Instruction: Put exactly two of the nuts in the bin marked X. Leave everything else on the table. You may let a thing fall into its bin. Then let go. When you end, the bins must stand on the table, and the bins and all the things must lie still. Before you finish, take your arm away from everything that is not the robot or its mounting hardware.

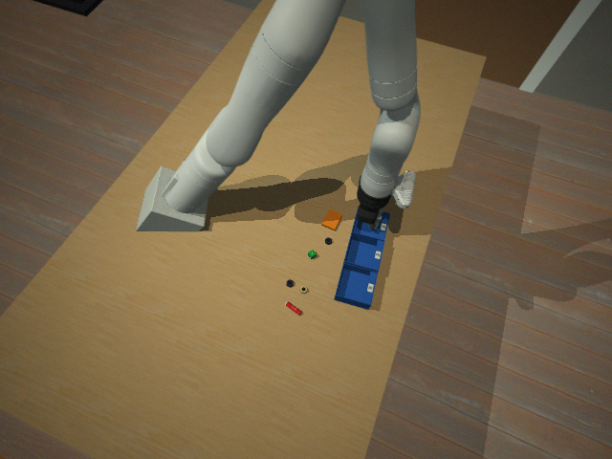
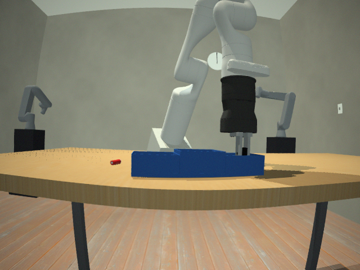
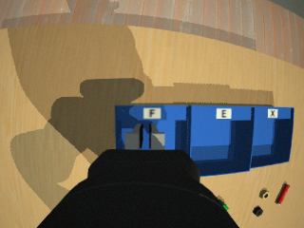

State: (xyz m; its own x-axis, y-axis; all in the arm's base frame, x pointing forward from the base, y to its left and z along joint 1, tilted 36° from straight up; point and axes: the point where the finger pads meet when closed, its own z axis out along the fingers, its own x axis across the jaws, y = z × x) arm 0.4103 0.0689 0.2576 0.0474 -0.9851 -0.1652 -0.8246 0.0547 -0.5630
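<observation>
My gripper (image 1: 375,226) (image 2: 242,153) (image 3: 145,132) points down with its fingertips inside the bin marked F (image 3: 125,113). Its fingers stand a narrow gap apart, and I see nothing between them. The bin marked X (image 1: 356,290) (image 3: 271,153) is at the other end of the blue row, and nothing shows in it. A yellow nut (image 1: 303,289) (image 3: 265,194) lies on the table beside a dark nut (image 1: 290,283) (image 3: 257,211). Another small dark piece (image 1: 328,241), which looks like a nut, lies nearer the middle bin. The floor of bin F under the fingers is hidden.
The bin marked E (image 1: 362,252) (image 3: 214,152) stands between F and X. A green piece (image 1: 312,253) (image 3: 224,205), a red cylinder (image 1: 294,308) (image 2: 115,162) (image 3: 282,194) and an orange flat block (image 1: 331,219) lie on the table. Bin walls stand close around my fingers.
</observation>
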